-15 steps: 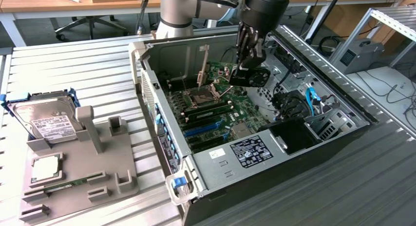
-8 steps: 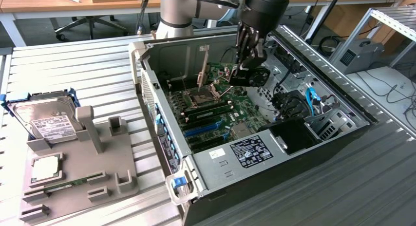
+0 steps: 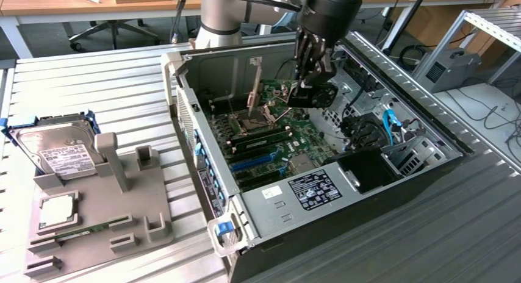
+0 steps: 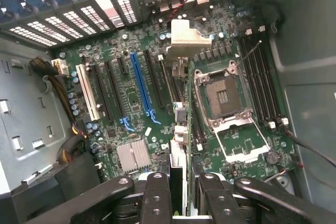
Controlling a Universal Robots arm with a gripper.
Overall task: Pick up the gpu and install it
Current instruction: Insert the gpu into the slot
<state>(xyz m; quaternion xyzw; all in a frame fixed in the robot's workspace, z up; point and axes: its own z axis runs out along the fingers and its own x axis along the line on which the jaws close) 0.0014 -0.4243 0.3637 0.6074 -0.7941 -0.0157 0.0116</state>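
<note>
One open computer case [image 3: 326, 191] takes up most of my view, lying on its side on the slatted table [image 3: 97, 88] with the motherboard [image 4: 157, 103] facing up. At the table's near corner on the exterior view's left sits a grey parts holder [image 3: 97, 234] with a hard drive [image 3: 57, 152] standing in it. My gripper [image 4: 178, 182] is down inside the case, fingers [image 4: 157, 195] part closed on the gpu [image 4: 178, 156], which I see edge-on, hanging upright over the board between the blue slot [image 4: 140, 85] and the open CPU socket [image 4: 223, 95]. I judge pickup done and insertion under way. Seating it calls for lining the card's edge over its slot and pressing straight down.
</note>
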